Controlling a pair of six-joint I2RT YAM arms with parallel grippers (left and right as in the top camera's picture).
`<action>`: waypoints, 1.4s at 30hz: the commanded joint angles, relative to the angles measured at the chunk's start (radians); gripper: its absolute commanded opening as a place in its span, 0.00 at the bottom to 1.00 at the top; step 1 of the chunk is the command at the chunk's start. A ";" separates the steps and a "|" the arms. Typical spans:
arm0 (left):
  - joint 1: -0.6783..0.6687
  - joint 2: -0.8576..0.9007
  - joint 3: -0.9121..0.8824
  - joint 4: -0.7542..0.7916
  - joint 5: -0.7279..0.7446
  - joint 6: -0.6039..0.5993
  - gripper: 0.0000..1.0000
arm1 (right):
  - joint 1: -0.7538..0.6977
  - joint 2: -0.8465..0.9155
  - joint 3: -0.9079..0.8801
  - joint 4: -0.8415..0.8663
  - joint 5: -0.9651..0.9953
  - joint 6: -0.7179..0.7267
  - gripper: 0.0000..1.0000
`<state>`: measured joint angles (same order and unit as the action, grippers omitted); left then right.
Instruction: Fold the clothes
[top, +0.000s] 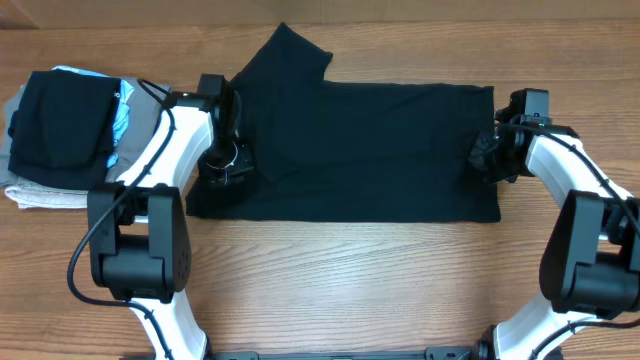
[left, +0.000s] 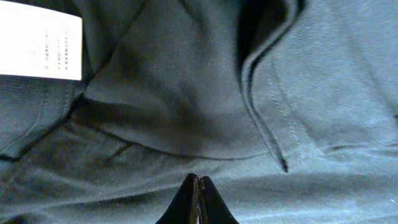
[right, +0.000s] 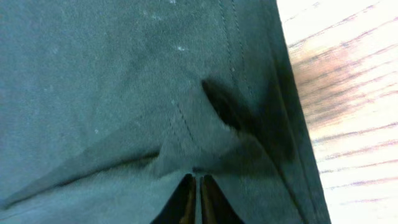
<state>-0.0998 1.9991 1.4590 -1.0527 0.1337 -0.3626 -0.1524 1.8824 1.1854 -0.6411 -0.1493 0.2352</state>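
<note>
A black T-shirt (top: 360, 150) lies spread flat across the table, with one sleeve (top: 285, 55) sticking out on the far side near the left end. My left gripper (top: 225, 162) is down on the shirt's left end. In the left wrist view its jaws (left: 199, 180) are shut against bunched dark fabric (left: 186, 93), near a white care label (left: 40, 46). My right gripper (top: 490, 155) is at the shirt's right edge. In the right wrist view its jaws (right: 194, 182) are shut on a puckered fold of the hem (right: 205, 124).
A stack of folded clothes (top: 60, 140), black on top of grey and beige, sits at the far left of the wooden table (top: 350, 280). Bare wood shows just right of the shirt's hem (right: 348, 93).
</note>
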 joint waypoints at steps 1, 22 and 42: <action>-0.007 0.023 -0.012 0.004 -0.014 0.020 0.04 | 0.001 0.027 -0.007 0.017 -0.003 0.005 0.04; -0.065 0.036 -0.017 0.113 -0.013 0.023 0.04 | 0.001 0.125 -0.007 0.046 -0.002 0.004 0.04; -0.125 0.036 -0.079 0.099 -0.059 -0.024 0.04 | 0.001 0.125 -0.007 0.045 -0.002 0.004 0.05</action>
<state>-0.2169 2.0144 1.4090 -0.9554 0.1101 -0.3668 -0.1555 1.9480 1.1912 -0.5953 -0.1577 0.2359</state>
